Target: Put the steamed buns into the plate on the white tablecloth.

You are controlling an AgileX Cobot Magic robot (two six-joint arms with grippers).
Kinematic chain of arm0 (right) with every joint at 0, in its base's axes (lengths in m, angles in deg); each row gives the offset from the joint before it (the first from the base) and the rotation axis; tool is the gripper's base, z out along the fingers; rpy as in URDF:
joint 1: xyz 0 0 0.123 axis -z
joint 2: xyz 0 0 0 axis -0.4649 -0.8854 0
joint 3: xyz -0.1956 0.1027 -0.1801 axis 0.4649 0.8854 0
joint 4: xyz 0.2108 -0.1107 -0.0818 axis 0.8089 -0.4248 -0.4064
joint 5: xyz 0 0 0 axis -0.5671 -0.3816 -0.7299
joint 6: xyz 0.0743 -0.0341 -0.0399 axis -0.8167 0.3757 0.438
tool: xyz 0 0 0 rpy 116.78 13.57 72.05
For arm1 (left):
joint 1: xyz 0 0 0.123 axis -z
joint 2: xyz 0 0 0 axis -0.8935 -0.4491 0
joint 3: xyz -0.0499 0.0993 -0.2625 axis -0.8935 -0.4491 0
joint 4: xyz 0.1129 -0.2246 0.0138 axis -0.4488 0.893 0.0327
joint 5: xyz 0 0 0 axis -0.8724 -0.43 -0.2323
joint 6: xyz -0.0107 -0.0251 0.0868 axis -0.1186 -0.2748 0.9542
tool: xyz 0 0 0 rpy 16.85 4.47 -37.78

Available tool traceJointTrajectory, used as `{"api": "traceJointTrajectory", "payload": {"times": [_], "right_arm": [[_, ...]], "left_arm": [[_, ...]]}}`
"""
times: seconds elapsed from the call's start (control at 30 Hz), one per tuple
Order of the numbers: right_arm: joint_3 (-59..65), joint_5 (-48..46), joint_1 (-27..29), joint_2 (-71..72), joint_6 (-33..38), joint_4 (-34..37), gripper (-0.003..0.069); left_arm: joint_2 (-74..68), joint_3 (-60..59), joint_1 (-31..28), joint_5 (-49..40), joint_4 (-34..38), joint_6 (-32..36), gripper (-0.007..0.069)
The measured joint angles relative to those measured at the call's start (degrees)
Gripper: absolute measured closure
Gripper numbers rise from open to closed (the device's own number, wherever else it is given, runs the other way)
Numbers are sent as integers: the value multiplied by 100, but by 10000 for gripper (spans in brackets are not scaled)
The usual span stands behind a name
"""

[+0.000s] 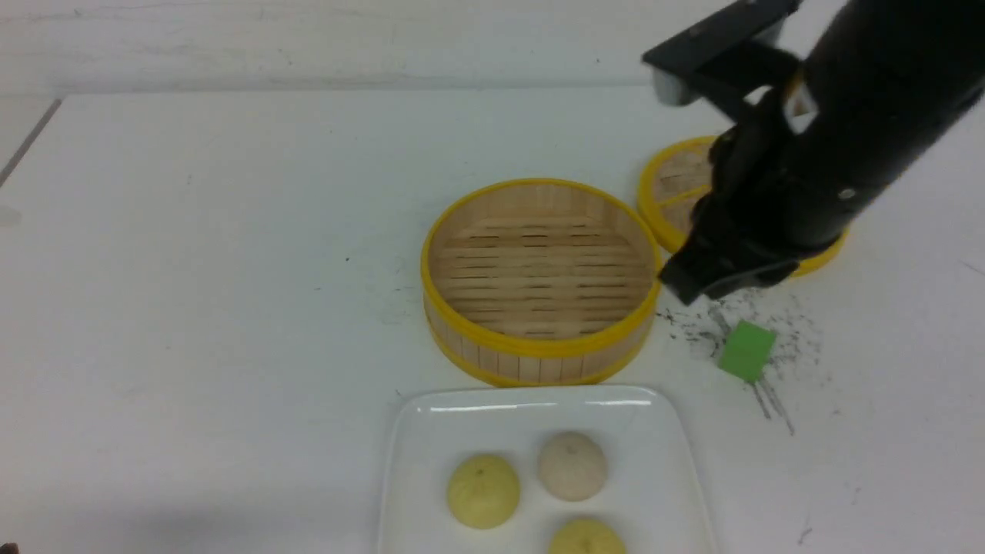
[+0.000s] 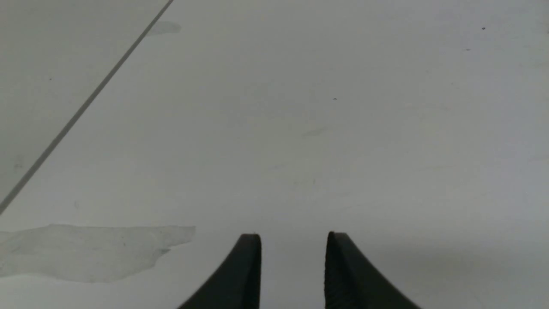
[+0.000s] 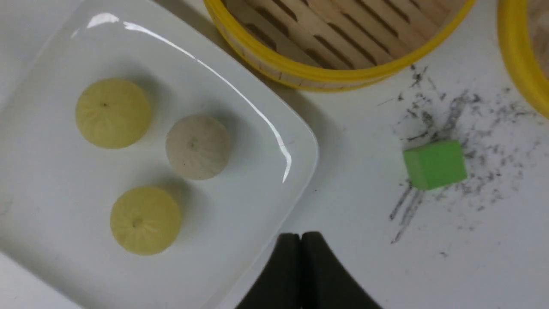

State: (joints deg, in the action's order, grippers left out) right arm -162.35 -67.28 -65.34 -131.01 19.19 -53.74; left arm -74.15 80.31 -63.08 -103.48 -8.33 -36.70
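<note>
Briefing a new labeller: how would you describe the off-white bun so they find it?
Find the white plate beside the bamboo steamer. Of three buns there, the beige bun lies nearest the steamer; the other buns are pale yellow.

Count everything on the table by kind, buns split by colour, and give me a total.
pale yellow buns: 2
off-white bun: 1
plate: 1
bamboo steamer: 1
steamer lid: 1
green cube: 1
Total: 7
</note>
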Motion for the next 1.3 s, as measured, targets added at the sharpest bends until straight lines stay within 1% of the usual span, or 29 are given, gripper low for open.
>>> {"api": "traceJointTrajectory", "payload": {"times": [0.07,0.1,0.23,0.27,0.3,0.37,0.4,0.5,0.53,0.57,0.6,0.63,0.67,0.73,0.8,0.9,1.07,1.3], "right_arm": [[81,-22,0,326,-59,-12,671],[240,-37,0,852,-134,-19,673],[785,-49,0,2138,-437,-26,673],[825,-49,0,2214,-437,-26,673],[1148,-54,0,2761,-506,-26,673],[1802,238,0,3696,-532,-26,673],[2143,444,0,4057,-538,-26,671],[3236,1488,0,5545,-538,-66,669],[3324,1678,0,5651,-538,-73,669],[4038,2527,0,6489,-538,-115,669],[4483,3062,0,6988,-538,-157,669],[4818,3371,0,7357,-538,-198,667],[5278,3974,0,7841,-538,-241,667],[5892,4530,0,8326,-543,-301,667],[6235,4878,0,8479,-573,-320,667],[6571,5087,0,8430,-644,-315,665],[6671,5219,0,7988,-672,-320,664],[6671,5238,0,7829,-694,-309,659]], "left_arm": [[0,0,0,0,0,0,384],[0,0,0,0,0,0,384],[0,0,0,0,0,0,384],[0,0,0,0,0,0,384],[0,0,0,0,0,0,384],[0,0,0,0,-7,0,384],[0,0,0,0,-7,0,384],[0,0,0,0,-7,0,384],[0,0,0,0,-7,0,384],[0,0,0,0,-7,0,384],[0,0,0,0,-7,0,384],[0,0,0,0,-7,0,384],[0,0,0,0,-7,0,384],[0,0,0,0,-13,0,384],[0,0,0,0,-13,0,384],[0,0,0,0,-20,0,384],[0,0,0,0,-35,0,384],[0,0,0,-46,-335,0,384]]}}
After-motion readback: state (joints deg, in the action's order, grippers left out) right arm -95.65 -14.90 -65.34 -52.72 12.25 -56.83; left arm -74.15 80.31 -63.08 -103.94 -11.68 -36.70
